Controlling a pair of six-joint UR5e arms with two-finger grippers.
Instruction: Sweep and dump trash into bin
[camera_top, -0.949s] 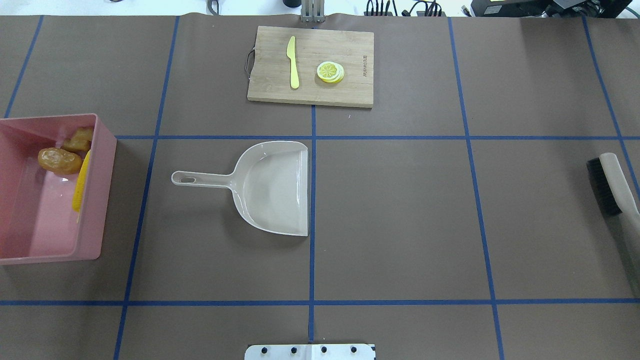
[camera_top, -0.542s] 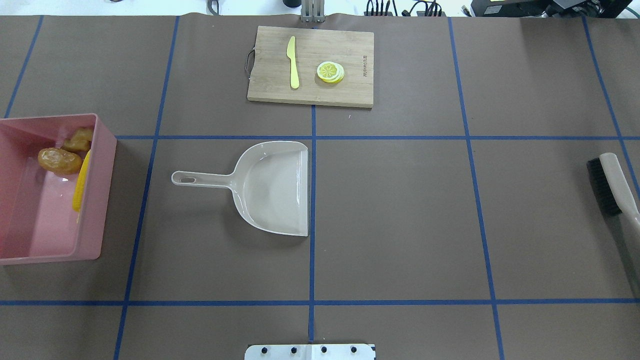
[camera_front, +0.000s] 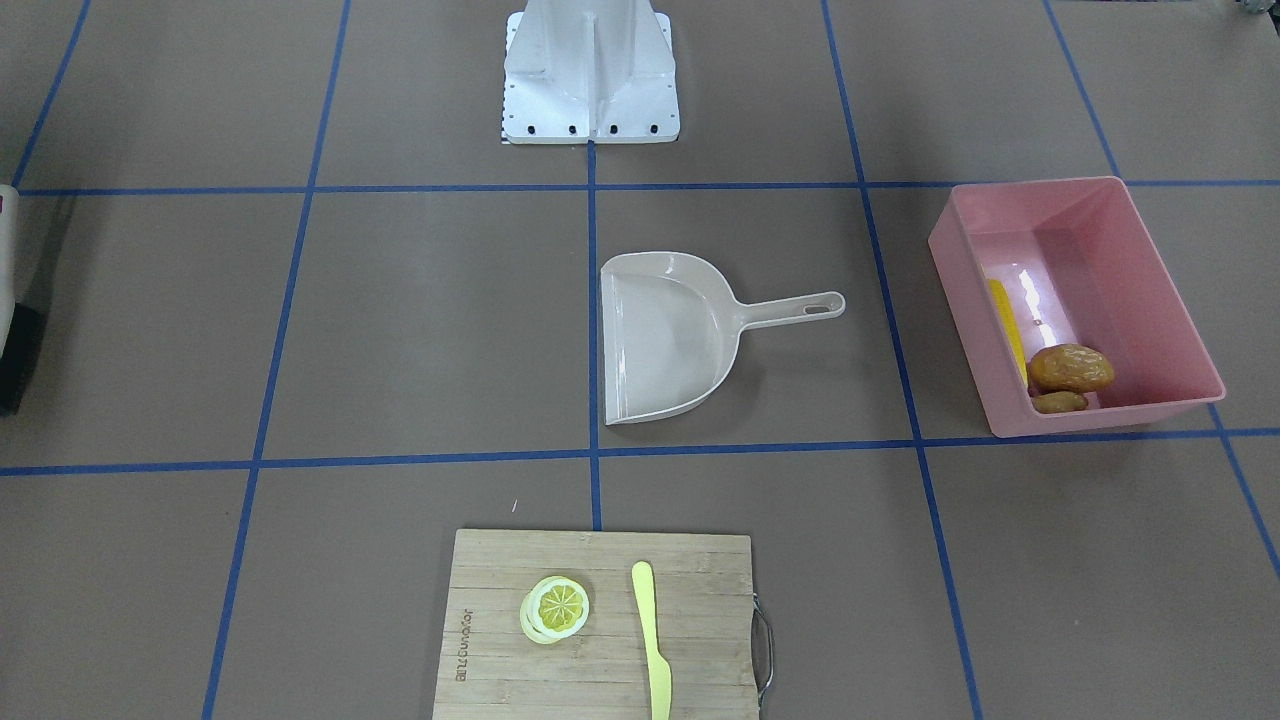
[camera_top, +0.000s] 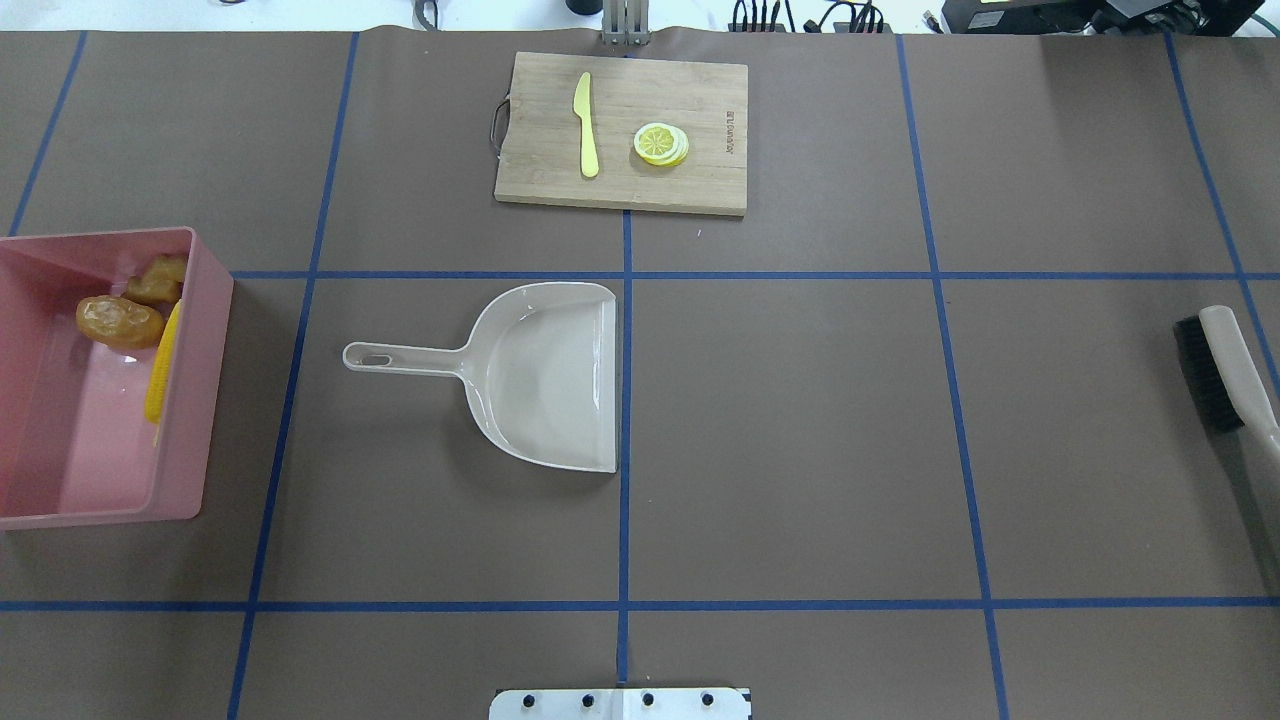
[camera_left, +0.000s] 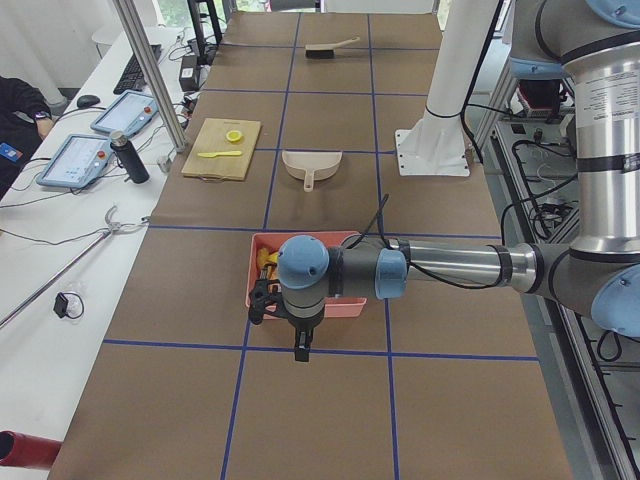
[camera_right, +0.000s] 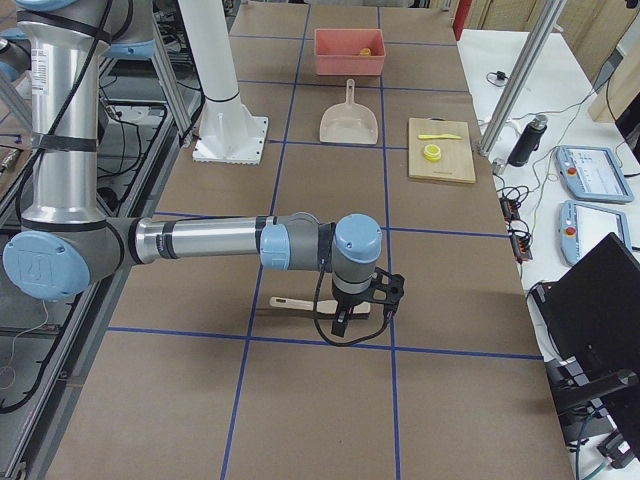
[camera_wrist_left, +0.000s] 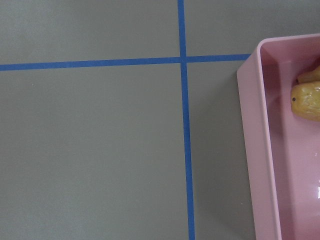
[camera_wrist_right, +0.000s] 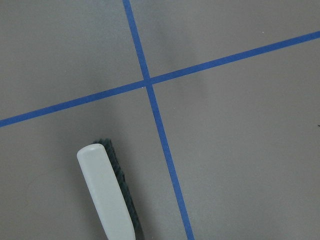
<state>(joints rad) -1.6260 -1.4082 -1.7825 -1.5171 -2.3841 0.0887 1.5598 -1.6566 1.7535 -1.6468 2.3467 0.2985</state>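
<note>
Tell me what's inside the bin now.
The corn lies along the wall nearest the dustpan; potato and ginger sit in one corner of the bin. The potato partly hides the ginger; the rest of the floor shows bare.

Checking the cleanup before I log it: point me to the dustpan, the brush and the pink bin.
dustpan (camera_top: 545, 375): overhead view, on the pan's bare floor.
brush (camera_top: 1238, 365): overhead view, on its pale back beside the black bristles.
pink bin (camera_top: 188, 420): overhead view, on the outer wall nearest the dustpan.
</note>
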